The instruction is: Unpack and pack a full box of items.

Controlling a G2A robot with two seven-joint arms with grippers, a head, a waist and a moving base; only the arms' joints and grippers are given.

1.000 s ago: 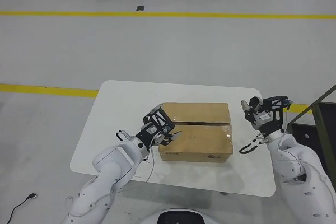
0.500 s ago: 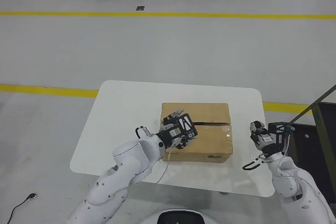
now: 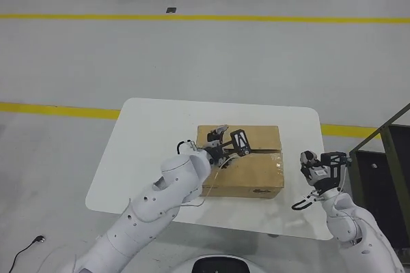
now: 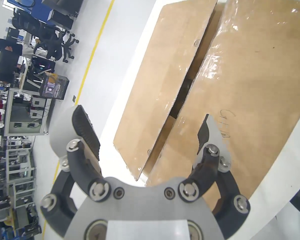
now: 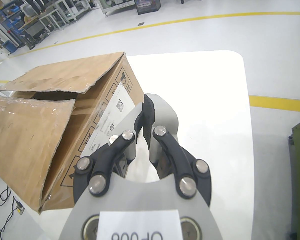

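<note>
Currently: one cardboard box [image 3: 249, 170], central on the white table [image 3: 150, 130], its top flaps [image 5: 60, 76] parted along a narrow gap. Left gripper [image 4: 142, 116]: above the box top by that gap, jaws spread, holding nothing. Right gripper [image 5: 144, 111]: over the table just beside the box's labelled end, clenched, empty.

The white table [image 3: 140, 143] has rounded corners. One cardboard box [image 3: 249, 179] sits on it near the middle (top flaps down, a narrow gap between them).
</note>
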